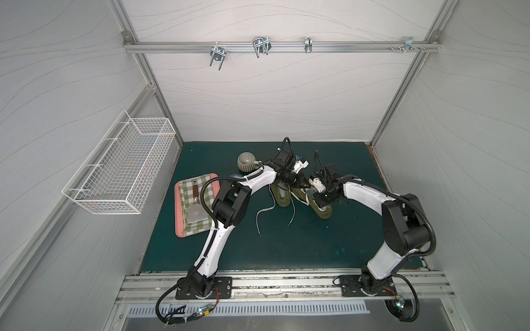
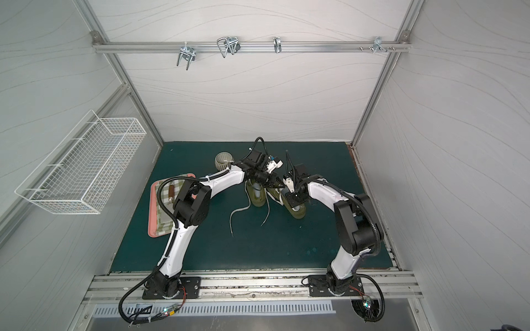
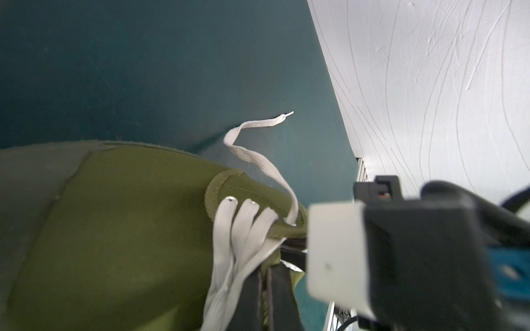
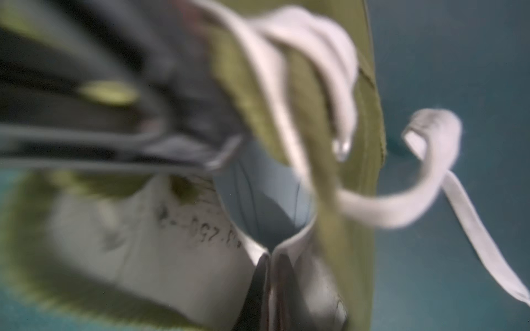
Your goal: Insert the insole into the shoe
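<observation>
Two olive shoes stand mid-mat in both top views, one (image 1: 282,197) to the left and one (image 1: 322,210) under my right wrist. My left gripper (image 1: 305,186) (image 3: 265,275) is shut on the olive laced flap (image 3: 255,200) of the right shoe (image 3: 114,229). Across the same opening, my right gripper (image 1: 314,197) (image 4: 269,258) is shut. A pale blue-grey surface (image 4: 258,200) shows in the opening. I cannot tell whether it is the insole.
White laces (image 1: 265,213) trail over the green mat (image 1: 286,243) toward the front. A pink tray (image 1: 179,229) with a checked cloth and a scraper lies at the left. A ribbed cup (image 1: 246,162) stands behind it. A wire basket (image 1: 120,169) hangs on the left wall.
</observation>
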